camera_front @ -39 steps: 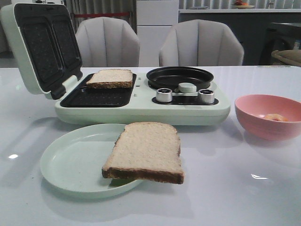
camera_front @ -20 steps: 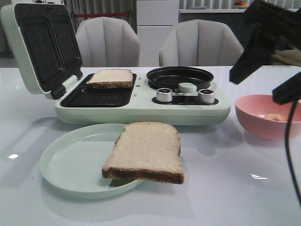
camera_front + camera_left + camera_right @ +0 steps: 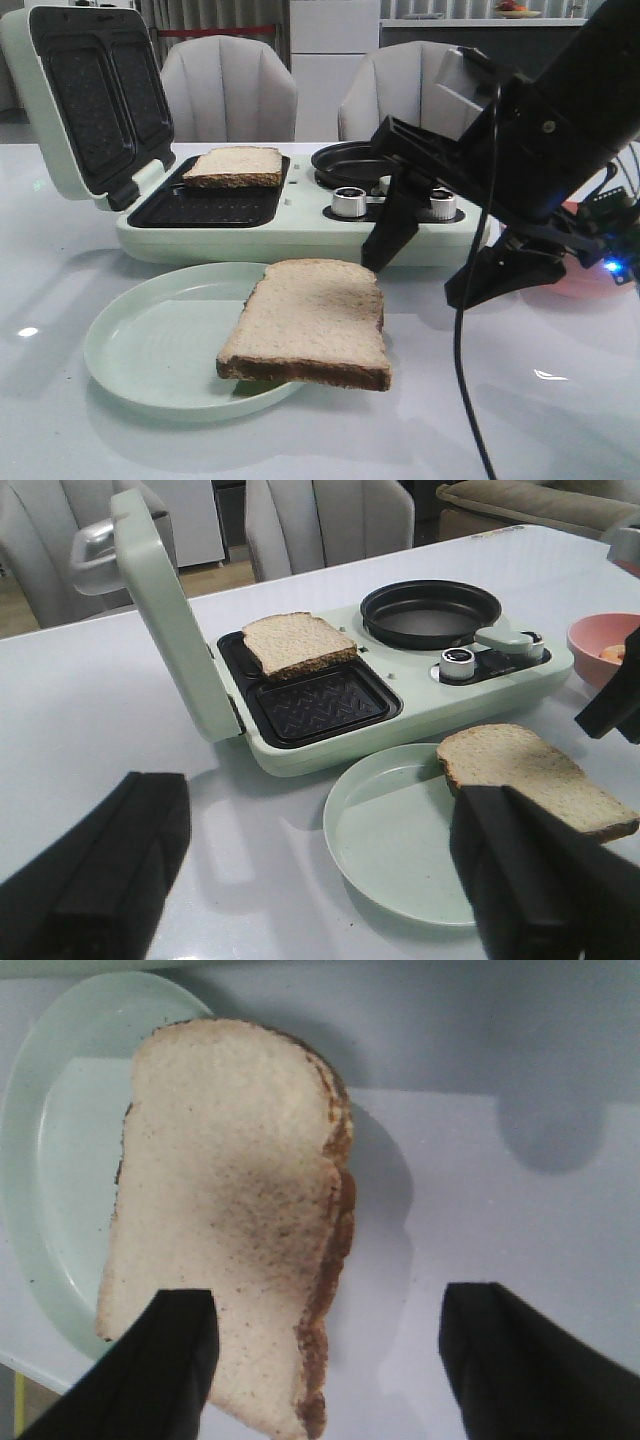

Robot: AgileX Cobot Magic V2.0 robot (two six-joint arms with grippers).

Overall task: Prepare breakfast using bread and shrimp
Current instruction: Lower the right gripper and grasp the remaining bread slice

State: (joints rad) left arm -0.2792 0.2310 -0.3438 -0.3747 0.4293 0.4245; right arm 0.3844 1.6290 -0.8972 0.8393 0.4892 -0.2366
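Note:
One bread slice (image 3: 310,320) lies half on a pale green plate (image 3: 140,350), overhanging its right rim. A second slice (image 3: 235,165) lies on the far grill plate of the open sandwich maker (image 3: 300,230). My right gripper (image 3: 415,281) is open, just above and right of the plate's slice. In the right wrist view (image 3: 330,1360) one finger is over the slice (image 3: 230,1190), the other over bare table. An orange shrimp piece (image 3: 612,652) shows in the pink bowl (image 3: 590,640). My left gripper (image 3: 320,920) is open and empty above the table, left of the plate (image 3: 400,840).
The sandwich maker's lid (image 3: 80,100) stands open at the back left. A round black pan (image 3: 345,160) and two knobs (image 3: 350,202) sit on its right half. My right arm hides most of the pink bowl (image 3: 590,285). Two grey chairs (image 3: 230,90) stand behind the table.
My right arm has come in from the upper right and dropped down and left, open, to the bread on the plate. It now covers the pink bowl. The bread has not moved.

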